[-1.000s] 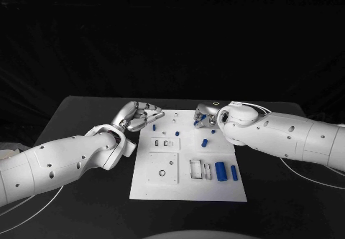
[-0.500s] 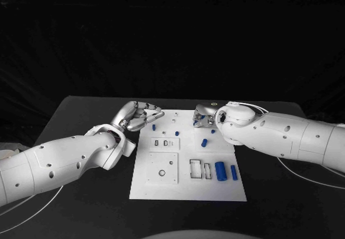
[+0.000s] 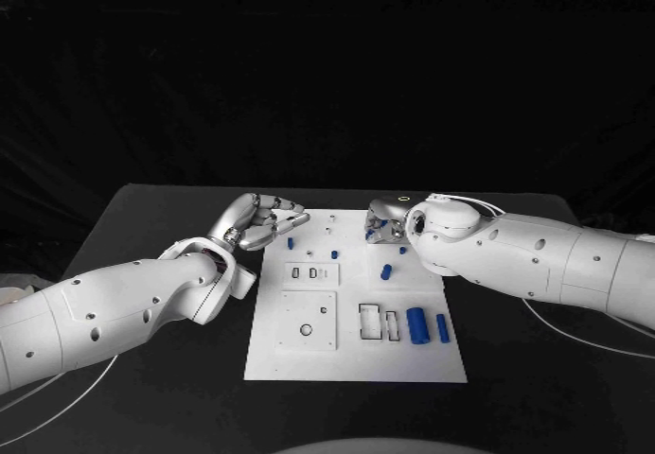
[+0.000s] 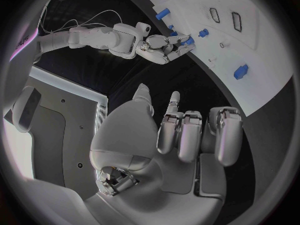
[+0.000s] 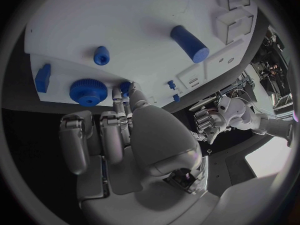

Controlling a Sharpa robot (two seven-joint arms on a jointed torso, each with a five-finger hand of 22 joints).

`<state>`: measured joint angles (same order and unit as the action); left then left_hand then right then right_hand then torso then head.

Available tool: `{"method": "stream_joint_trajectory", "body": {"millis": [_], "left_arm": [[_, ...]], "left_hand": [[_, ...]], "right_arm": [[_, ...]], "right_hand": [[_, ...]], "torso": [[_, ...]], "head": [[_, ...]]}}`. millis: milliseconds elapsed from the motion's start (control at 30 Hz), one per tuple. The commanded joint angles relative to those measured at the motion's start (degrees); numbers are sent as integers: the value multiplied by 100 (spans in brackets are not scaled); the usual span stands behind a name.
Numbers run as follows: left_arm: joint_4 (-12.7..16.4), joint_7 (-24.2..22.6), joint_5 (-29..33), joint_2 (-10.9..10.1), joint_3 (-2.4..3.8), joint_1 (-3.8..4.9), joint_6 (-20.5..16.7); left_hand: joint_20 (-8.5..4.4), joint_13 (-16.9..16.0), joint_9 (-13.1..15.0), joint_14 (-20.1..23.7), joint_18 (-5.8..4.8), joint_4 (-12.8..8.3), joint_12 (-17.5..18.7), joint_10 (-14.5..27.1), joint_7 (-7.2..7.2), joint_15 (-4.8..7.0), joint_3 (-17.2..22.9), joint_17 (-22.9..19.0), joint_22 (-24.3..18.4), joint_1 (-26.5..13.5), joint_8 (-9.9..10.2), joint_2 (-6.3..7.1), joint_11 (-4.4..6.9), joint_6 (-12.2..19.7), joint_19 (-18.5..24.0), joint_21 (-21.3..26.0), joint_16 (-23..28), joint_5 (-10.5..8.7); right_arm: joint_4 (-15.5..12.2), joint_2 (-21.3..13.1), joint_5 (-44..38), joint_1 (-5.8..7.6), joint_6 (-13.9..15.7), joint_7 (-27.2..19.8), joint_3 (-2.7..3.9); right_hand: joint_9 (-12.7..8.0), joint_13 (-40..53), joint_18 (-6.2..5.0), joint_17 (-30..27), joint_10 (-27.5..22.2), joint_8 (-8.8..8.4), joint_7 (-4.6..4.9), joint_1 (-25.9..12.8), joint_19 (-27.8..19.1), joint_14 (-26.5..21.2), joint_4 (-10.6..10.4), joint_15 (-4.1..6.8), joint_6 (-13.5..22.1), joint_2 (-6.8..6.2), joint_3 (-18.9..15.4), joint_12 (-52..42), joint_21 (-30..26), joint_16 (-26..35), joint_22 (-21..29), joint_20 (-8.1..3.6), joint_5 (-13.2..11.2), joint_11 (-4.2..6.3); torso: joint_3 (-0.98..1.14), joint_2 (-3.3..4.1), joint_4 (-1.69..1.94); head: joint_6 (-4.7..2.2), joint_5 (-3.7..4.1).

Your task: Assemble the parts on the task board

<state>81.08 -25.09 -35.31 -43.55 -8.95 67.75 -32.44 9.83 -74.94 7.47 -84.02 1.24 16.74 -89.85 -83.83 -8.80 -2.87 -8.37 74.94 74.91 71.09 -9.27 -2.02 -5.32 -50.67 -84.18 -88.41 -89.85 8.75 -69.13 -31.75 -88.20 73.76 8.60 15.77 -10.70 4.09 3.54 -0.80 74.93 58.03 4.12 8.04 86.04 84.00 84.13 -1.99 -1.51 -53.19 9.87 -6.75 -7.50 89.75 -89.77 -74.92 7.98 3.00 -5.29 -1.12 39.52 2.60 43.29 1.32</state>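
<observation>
The task board point(image 3: 358, 312) is seen as a white rectangular plate lying flat in the middle of the black worktop point(image 3: 150, 218), between the two arms. Its far edge is reached by both hands: the left hand point(image 3: 259, 220) is placed just beside the far left corner, and the right hand point(image 3: 383, 224) is placed over the far right part of the board.

On the board, several small blue parts are found. A thick blue cylinder point(image 3: 417, 323) and a thinner blue cylinder point(image 3: 442, 328) are laid side by side near the right edge, next to two rectangular recesses point(image 3: 379, 322). A short blue peg point(image 3: 386, 272) is laid further up. In the right wrist view, a blue toothed wheel point(image 5: 88, 91), a small blue knob point(image 5: 101, 55) and a longer blue cylinder point(image 5: 189, 43) are seen on the white surface, and a blue block point(image 5: 43, 77) at the edge.

The fingers of the left hand are curled inward, and nothing is seen in them. The right hand is bent down to the board, and a small blue part point(image 5: 125, 87) is touched by its fingertips point(image 5: 117, 94); whether this part is really held cannot be told.
</observation>
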Motion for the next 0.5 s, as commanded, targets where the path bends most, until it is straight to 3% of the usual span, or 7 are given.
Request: {"method": "stream_joint_trajectory", "body": {"millis": [33,300,500], "left_arm": [[10,-46,-23,11,4,6,55],[8,-50,-23,12,4,6,57],[7,-58,-23,20,4,6,53]], "left_hand": [[-36,-1506,9,-598,-22,-2,-15,-617,15,35,-23,1506,1192,33,29,-39,41,-36,-93,-8,-15,40],[-37,-1506,10,-598,-22,-4,-15,-617,16,37,-24,1506,1192,39,31,-53,43,-39,-91,-8,-15,41],[-37,-1506,10,-598,-22,-4,-15,-617,16,37,-24,1506,1192,39,31,-53,43,-39,-91,-8,-15,41]], "right_arm": [[13,4,-81,-18,-174,107,-10],[18,-6,-60,-22,-142,64,-10],[2,-35,39,-24,38,-12,-10]], "right_hand": [[-8,4,80,1507,69,-26,-48,26,600,587,12,49,-2,71,50,43,25,-23,-1508,-50,-20,18],[60,-2,80,1507,367,128,-194,93,600,587,-3,222,-391,189,182,88,25,-23,-1508,-192,-20,176],[99,-4,80,1507,623,208,-264,129,600,587,-2,305,-638,192,247,114,25,-23,-1508,-285,-21,251]], "torso": [[0,0,-4],[1,0,3],[-5,0,4]], "head": [[18,-9],[3,-18],[17,-74]]}}
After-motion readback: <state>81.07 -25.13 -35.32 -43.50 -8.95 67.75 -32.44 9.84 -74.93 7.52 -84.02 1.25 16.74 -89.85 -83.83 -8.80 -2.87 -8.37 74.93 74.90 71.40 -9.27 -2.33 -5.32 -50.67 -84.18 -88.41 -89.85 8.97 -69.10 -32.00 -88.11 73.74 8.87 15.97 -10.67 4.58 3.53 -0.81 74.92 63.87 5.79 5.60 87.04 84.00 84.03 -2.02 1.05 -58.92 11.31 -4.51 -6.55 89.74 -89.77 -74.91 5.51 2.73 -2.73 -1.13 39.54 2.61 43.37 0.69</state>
